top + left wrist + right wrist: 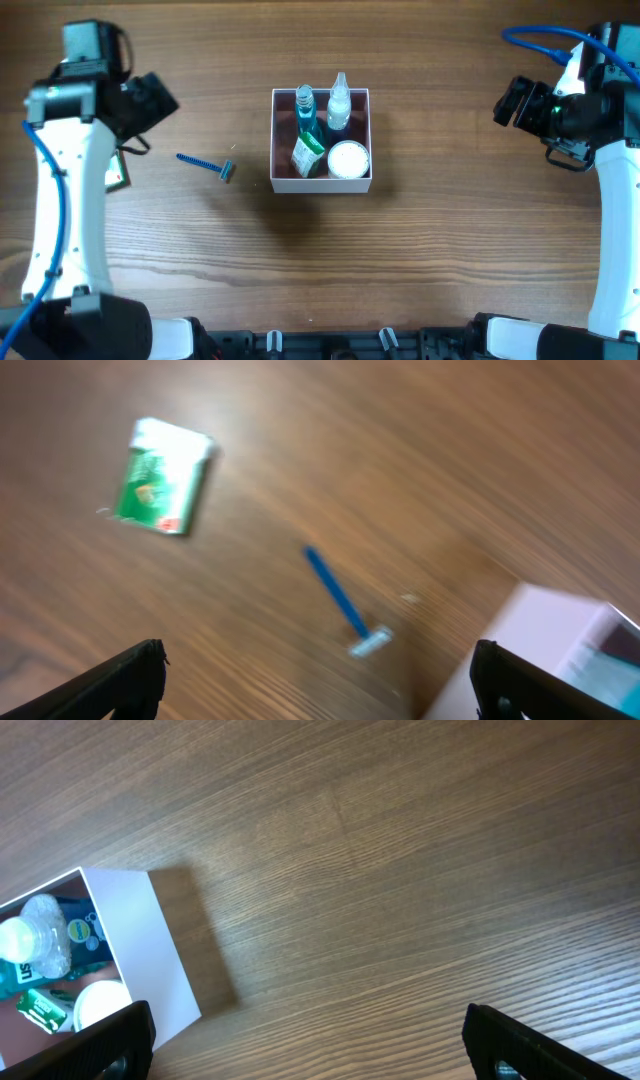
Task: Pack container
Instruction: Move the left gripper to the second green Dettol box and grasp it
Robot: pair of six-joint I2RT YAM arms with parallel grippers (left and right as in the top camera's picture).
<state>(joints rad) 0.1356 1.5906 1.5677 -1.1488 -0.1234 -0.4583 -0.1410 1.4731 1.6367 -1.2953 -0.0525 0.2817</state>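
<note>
Container [320,185]: sits central, well apart from left gripper [320,660] and right gripper [308,1015], both spread wide, empty. Holds bottles [338,100] and tub [348,158]. Looks light, thin-walled, stiff but dentable; likely slides if nudged; steady by a wall.

White container [321,184], partly filled, mid-table

a blue razor [340,600] lies on the wooden table [450,460], near a green-and-white packet [160,477].
</note>
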